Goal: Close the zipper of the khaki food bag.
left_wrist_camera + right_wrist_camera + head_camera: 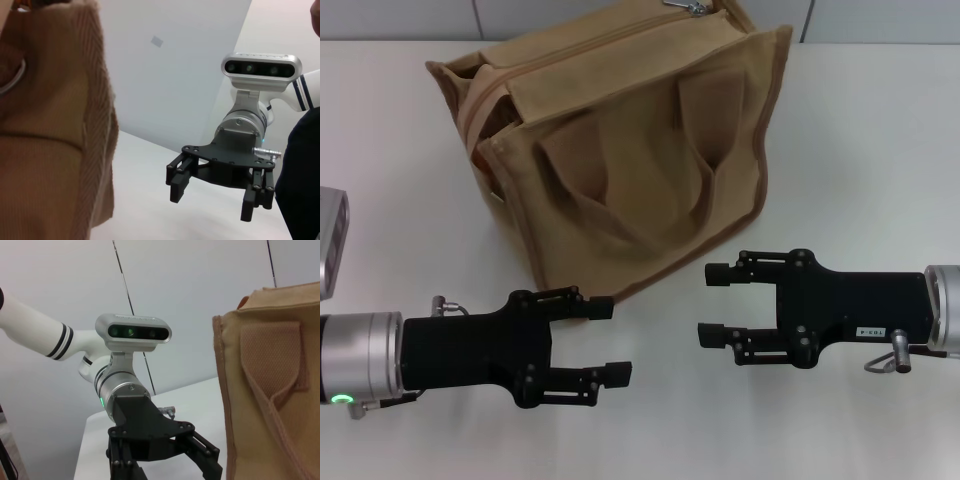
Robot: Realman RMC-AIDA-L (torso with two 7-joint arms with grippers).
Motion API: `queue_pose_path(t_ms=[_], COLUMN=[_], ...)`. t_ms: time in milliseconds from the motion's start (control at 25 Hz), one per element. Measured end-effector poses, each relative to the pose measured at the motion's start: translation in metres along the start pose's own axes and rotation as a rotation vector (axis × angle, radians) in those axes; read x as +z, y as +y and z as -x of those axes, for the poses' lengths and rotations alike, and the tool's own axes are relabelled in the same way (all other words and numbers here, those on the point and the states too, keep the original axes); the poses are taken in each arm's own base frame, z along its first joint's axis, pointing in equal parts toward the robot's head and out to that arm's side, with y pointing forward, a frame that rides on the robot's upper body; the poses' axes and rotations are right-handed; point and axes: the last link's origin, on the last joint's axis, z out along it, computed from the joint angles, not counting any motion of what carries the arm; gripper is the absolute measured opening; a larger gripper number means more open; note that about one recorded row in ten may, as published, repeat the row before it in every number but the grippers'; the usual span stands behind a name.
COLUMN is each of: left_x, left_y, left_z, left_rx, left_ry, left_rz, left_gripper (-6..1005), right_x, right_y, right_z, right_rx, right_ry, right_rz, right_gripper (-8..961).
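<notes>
The khaki food bag (620,150) stands on the white table (880,150), its handles lying flat on the front side. The zipper (590,45) runs across the top. It gapes at the left end, and its silver pull tab (686,7) sits at the far right end. My left gripper (612,340) is open, low in front of the bag's left corner and apart from it. My right gripper (712,304) is open in front of the bag's right corner, facing the left one. The bag also shows in the left wrist view (50,130) and the right wrist view (270,390).
The left wrist view shows the right gripper (215,200) farther off. The right wrist view shows the left gripper (165,467). A grey tiled wall (400,15) runs behind the table. My left wrist camera shows at the left edge.
</notes>
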Motion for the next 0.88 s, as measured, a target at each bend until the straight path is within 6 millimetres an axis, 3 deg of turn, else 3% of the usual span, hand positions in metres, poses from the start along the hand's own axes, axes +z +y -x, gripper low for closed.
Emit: queue_pose_path(t_ms=[880], left_x=[0.0008], left_y=[-0.0011], left_z=[-0.0043], left_rx=[0.008], left_ry=[0.019], left_rz=[0.002], left_gripper=[830], right_x=[0.0043], right_y=[-0.0004], right_z=[-0.0078], right_rx=[-0.012], right_ry=[0.034], right_rz=[0.004], right_gripper=[708])
